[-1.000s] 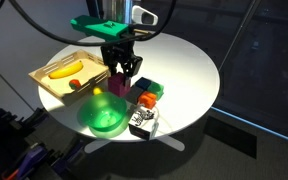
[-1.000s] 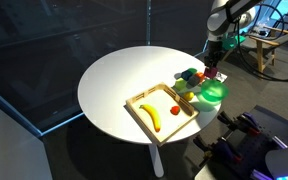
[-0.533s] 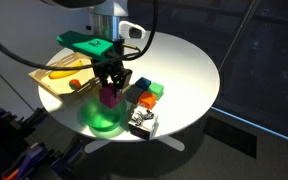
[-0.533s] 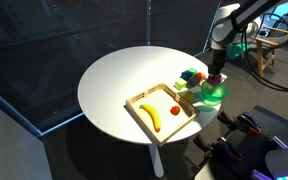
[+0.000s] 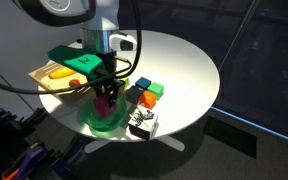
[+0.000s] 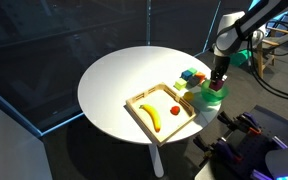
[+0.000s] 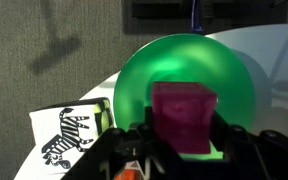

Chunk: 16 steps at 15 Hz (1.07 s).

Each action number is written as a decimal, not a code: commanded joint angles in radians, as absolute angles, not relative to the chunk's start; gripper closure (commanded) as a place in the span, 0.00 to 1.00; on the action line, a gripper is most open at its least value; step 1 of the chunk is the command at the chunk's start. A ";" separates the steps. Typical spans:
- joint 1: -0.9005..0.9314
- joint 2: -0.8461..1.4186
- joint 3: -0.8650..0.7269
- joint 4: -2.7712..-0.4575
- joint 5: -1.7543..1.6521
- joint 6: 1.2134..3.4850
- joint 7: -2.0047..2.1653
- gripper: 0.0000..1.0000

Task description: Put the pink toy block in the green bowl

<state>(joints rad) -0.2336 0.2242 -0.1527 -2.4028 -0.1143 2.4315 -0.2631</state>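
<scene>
1. Exterior view: the gripper (image 5: 106, 93) hangs over the green bowl (image 5: 88, 118), jaws clenched on the pink toy block (image 5: 108, 101); the wooden tray (image 5: 49, 85) lies at the bowl's 10 o'clock; the coloured blocks (image 5: 146, 93) lie at its 2 o'clock.
2. Exterior view: the gripper (image 6: 216, 86) stands directly above the green bowl (image 6: 213, 97); the tray (image 6: 147, 93) sits at the bowl's 8 o'clock; the pink block is visible between the jaws.
3. Wrist view: the pink toy block (image 7: 182, 118) is grasped between both fingers (image 7: 134, 143), above the green bowl (image 7: 134, 70); the zebra-patterned box (image 7: 69, 130) lies at the bowl's 8 o'clock.

Robotics lab, round white table (image 6: 109, 75), dark glass partition (image 6: 44, 50), cable bundles (image 5: 19, 155) on the robot arm
</scene>
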 commanded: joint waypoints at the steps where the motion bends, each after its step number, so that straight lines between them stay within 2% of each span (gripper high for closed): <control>1: -0.220 0.204 -0.172 -2.432 -0.145 2.466 -0.232 0.21; 4: -0.217 0.206 -0.173 -2.427 -0.144 2.470 -0.222 0.01; 16: -0.134 0.127 -0.141 -2.338 -0.085 2.243 -0.005 0.00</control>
